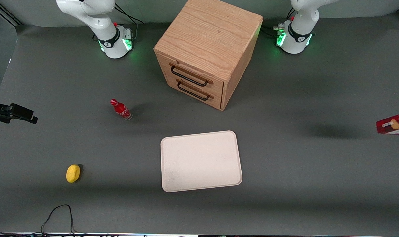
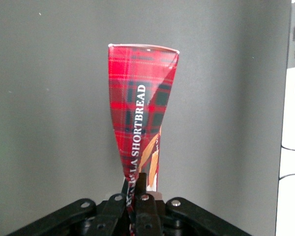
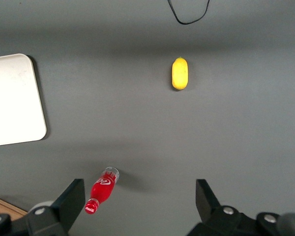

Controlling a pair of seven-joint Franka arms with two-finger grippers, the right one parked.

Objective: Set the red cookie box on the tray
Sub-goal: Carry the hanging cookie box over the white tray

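holding the red cookie box point(image 2: 140, 118) by its middle, our gripper point(image 2: 139, 196) has its fingers clamped tight on the carton, which is pinched in and twisted where they bite. the box sticks straight out from the gripper w/ its tartan side and white "shortbread" lettering facing the wrist cam.

from the front cam we only get the end of the red cookie box point(image 1: 394, 124) poking in at the working arm's end of the table, lifted clear of the mat, w/ a dark shadow on the mat nearby. we can't see the gripper itself in that view.

the tray point(image 1: 201, 161) lies flat on the grey mat near the middle, well apart from the box, nothing on it. a wooden drawer cabinet point(image 1: 208, 49) stands farther from the front cam than the tray, both drawers shut. a small red bottle point(image 1: 121, 109) stands toward the parked arm's end, and a yellow lemon-like object point(image 1: 72, 173) lies nearer the front cam than the bottle. a black cable point(image 1: 57, 215) loops at the mat's near edge.
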